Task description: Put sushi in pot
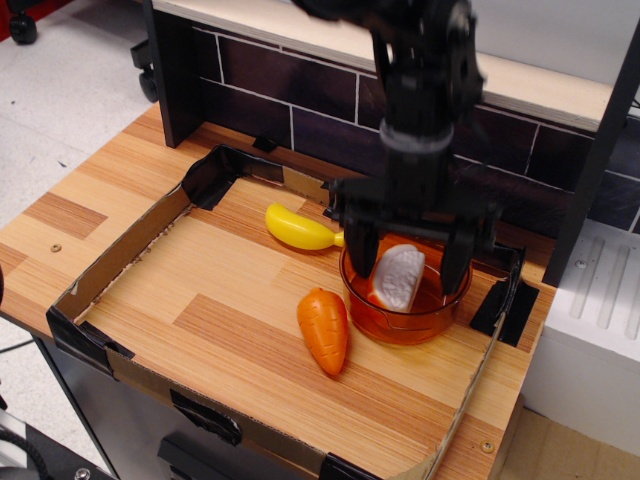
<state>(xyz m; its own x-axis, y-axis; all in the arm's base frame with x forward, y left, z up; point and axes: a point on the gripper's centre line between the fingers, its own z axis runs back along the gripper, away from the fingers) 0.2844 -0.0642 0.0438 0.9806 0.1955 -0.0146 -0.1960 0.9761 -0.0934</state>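
Amber translucent pot (405, 318) sitting toward the right rear of the wooden desk (220, 320), inside a low cardboard surround (120, 250) taped with black at the corners. Toy sushi (397, 277) resting inside the pot, tilted up on edge against the near-left wall, white rice side facing the camera, a sliver of orange showing at its lower left. Black gripper (411, 255) hanging directly above the pot, slightly blurred; fingers (362, 252) spread wide, one down at each side of the pot's rim, the sushi lying loose between them and touching neither as far as can be made out. The fingertips reach inside the pot.

Yellow toy banana (300, 229) lying just left of the pot, behind it, its tip close to the left finger. Orange toy carrot (324, 329) lying in front and to the left of the pot, near its wall but apart from it, pointed end toward the camera. Dark tiled backsplash (300, 100) rising behind the desk, under a pale shelf edge.
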